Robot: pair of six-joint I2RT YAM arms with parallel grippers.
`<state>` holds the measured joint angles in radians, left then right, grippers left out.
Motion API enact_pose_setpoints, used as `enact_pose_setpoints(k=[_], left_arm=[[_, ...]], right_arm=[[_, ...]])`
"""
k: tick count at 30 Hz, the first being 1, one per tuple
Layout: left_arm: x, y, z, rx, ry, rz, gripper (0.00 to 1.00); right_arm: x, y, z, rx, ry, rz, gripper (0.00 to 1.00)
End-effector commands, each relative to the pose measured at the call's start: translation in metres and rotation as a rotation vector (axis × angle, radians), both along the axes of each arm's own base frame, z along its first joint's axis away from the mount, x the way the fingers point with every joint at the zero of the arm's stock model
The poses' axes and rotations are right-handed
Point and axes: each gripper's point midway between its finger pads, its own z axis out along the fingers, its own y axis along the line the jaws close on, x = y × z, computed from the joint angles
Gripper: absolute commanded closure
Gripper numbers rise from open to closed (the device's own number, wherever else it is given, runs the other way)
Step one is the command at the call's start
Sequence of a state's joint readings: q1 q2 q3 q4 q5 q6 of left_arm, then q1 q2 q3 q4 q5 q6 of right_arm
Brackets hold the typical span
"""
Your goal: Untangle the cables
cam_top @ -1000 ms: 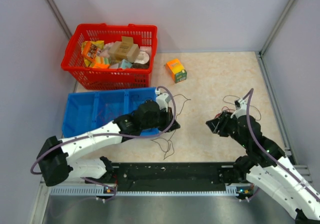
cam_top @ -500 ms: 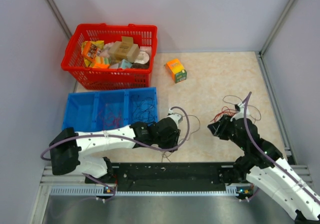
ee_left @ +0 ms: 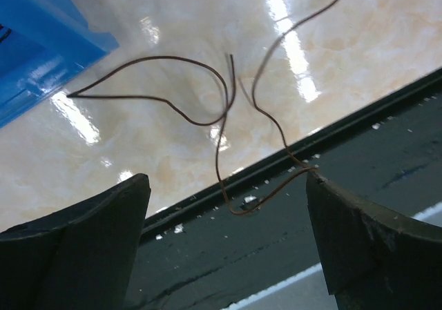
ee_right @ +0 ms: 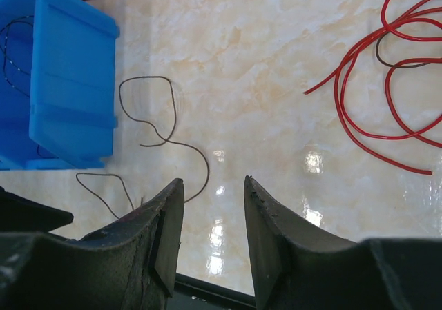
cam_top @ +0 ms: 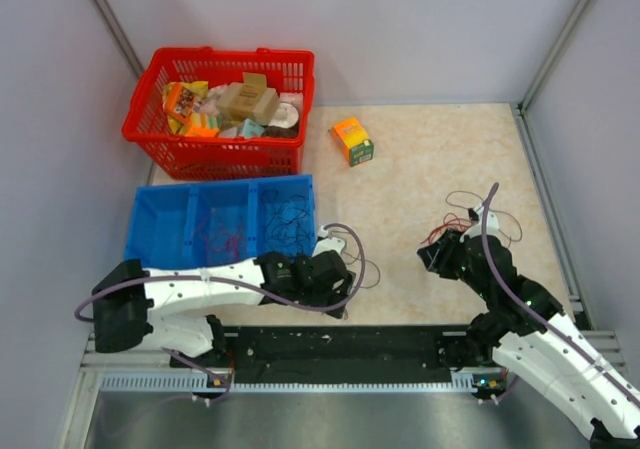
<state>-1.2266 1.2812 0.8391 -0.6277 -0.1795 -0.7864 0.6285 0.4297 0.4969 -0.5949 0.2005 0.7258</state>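
Observation:
In the left wrist view a thin brown cable [ee_left: 197, 120] lies looped on the beige tabletop. Its near loop hangs over the black rail [ee_left: 276, 255], and one end reaches the tip of the right finger [ee_left: 366, 241]. My left gripper [ee_left: 226, 179] is wide open above it with nothing clamped. My right gripper [ee_right: 213, 181] is open with an empty gap, low over the table. Red cables [ee_right: 387, 82] with one dark strand lie to its right, and another brown cable [ee_right: 166, 134] lies ahead to the left. From above, the left gripper [cam_top: 335, 284] and right gripper [cam_top: 432, 259] are both near the front edge.
A blue three-part bin [cam_top: 160, 229] holds dark wires [cam_top: 290, 217] in its right compartment and red wires [cam_top: 218, 237] in the middle one. A red basket [cam_top: 215, 154] of packages stands behind it. An orange box [cam_top: 352, 140] sits mid-table. Grey walls enclose the table.
My left arm has pulled back from over the blue bin to the table's near edge, and its jaws have gone from shut to wide open. The right arm has barely moved.

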Motion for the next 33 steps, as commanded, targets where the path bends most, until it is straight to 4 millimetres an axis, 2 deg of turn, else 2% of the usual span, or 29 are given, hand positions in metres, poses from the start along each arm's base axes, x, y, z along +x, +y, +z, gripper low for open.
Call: enact_pose_setpoints(k=[1, 5, 11, 16, 20, 22, 24, 26, 31, 33], left_arm=[[0.019, -0.006, -0.008, 0.057, -0.064, 0.052, 0.02], [0.029, -0.023, -0.018, 0.094, -0.086, 0.024, 0.02], [0.033, -0.057, -0.029, 0.093, -0.055, -0.042, 0.02], [0.036, -0.057, -0.041, 0.116, -0.035, -0.027, 0.02], [0.033, -0.057, -0.050, 0.102, -0.011, -0.024, 0.08], [0.030, -0.056, -0.056, 0.112, 0.006, -0.027, 0.14], [0.029, -0.058, -0.058, 0.113, 0.014, -0.043, 0.25], [0.029, -0.061, -0.055, 0.102, 0.012, -0.046, 0.42], [0.029, -0.068, -0.051, 0.090, 0.017, -0.073, 0.75], [0.031, -0.067, -0.044, 0.119, 0.000, -0.079, 0.97]], right_arm=[[0.005, 0.000, 0.008, -0.017, -0.042, 0.006, 0.60], [0.002, 0.003, 0.007, 0.003, -0.041, 0.021, 0.60], [-0.004, 0.006, 0.008, 0.053, -0.042, 0.032, 0.60], [-0.008, 0.007, 0.014, 0.071, -0.049, 0.042, 0.60], [-0.009, 0.004, 0.015, 0.073, -0.056, 0.034, 0.61], [-0.008, 0.004, 0.015, 0.074, -0.057, 0.028, 0.61], [-0.008, 0.005, 0.015, 0.076, -0.054, 0.032, 0.61], [-0.009, 0.004, 0.015, 0.075, -0.053, 0.032, 0.61], [-0.009, 0.004, 0.017, 0.079, -0.060, 0.032, 0.61], [-0.009, 0.003, 0.018, 0.078, -0.062, 0.030, 0.61]])
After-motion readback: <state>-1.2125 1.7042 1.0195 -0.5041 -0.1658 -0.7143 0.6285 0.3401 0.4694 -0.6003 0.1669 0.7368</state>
